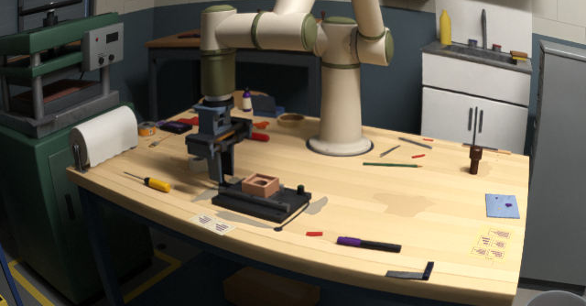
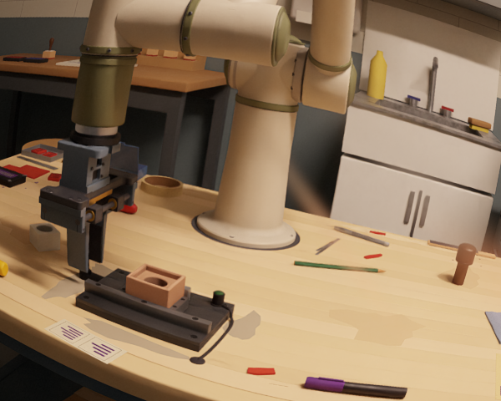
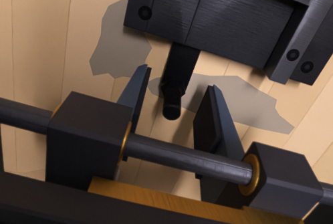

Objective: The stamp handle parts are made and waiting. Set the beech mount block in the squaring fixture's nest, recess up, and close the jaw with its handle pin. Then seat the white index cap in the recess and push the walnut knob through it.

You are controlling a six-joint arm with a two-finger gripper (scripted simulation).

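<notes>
The beech mount block (image 2: 155, 285) sits in the nest of the dark squaring fixture (image 2: 154, 307), its round recess facing up. My gripper (image 3: 175, 107) is open at the fixture's left end, its fingers standing either side of the black handle pin (image 3: 175, 91), which sticks out of the fixture toward me. It holds nothing. The white index cap (image 2: 45, 236) rests on the bench to the left behind my gripper. The walnut knob (image 2: 463, 263) stands upright far off on the right side of the bench.
The bench's front edge runs just below the fixture, with two printed cards (image 2: 85, 340) and a thin cable (image 2: 216, 341) near it. A yellow-handled screwdriver (image 1: 149, 182) lies to the left, a paper roll (image 1: 103, 134) beyond it. A purple marker (image 2: 354, 387) lies front right.
</notes>
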